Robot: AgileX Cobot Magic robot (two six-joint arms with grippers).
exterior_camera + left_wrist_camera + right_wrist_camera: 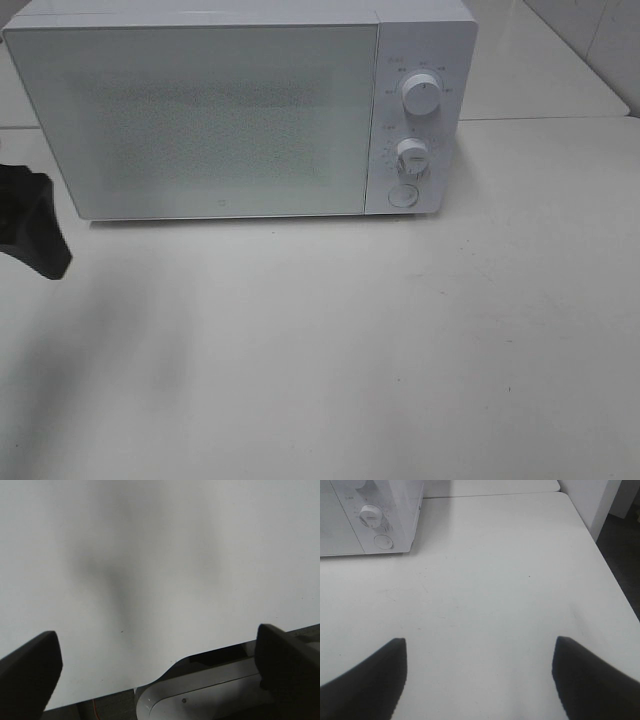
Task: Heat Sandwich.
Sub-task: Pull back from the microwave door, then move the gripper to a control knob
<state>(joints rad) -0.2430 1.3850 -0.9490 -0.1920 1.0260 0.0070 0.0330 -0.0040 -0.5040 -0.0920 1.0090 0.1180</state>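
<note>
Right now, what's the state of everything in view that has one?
door: shut
top knob: setting unreadable
lower knob: setting unreadable
left hand: open, empty
right hand: open, empty
sandwich: not in view

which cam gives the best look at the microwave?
Exterior high: the microwave shows its full front, door shut, dials visible. Right wrist catches only its control-panel corner; left wrist shows none of it.
</note>
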